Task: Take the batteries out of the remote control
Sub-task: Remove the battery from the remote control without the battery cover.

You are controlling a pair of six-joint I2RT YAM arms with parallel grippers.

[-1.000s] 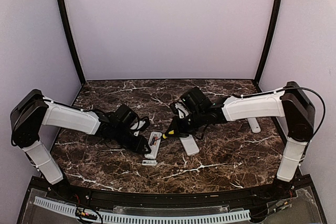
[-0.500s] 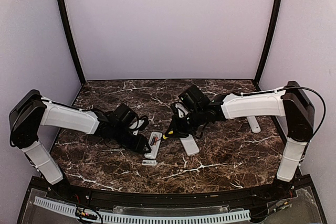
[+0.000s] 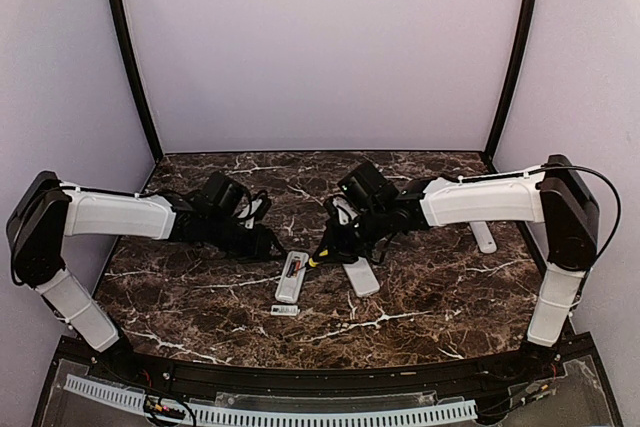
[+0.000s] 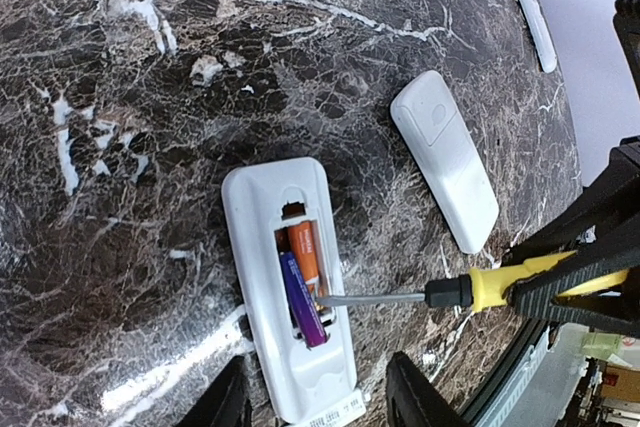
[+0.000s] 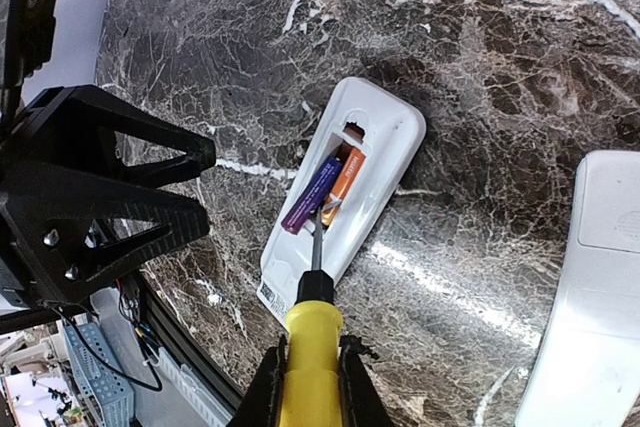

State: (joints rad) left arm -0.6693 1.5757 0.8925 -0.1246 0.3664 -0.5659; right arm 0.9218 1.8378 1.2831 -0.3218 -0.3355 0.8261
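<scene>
Seen from above, the remote control point(image 3: 290, 277) lies lengthwise between the arms, with the right gripper point(image 3: 335, 244) clamped on the screwdriver point(image 3: 318, 258) that reaches toward it. In the left wrist view, the left gripper point(image 4: 322, 392) stands with fingers apart astride the remote's near end. The batteries point(image 4: 303, 282) sit just ahead in the compartment, their long axes along the remote. In the right wrist view, the screwdriver tip sits against the purple cell point(image 5: 312, 194), straight ahead.

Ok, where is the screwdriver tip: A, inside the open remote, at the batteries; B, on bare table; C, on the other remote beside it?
A: the right gripper holds the screwdriver with its tip in the remote, against the batteries.
</scene>
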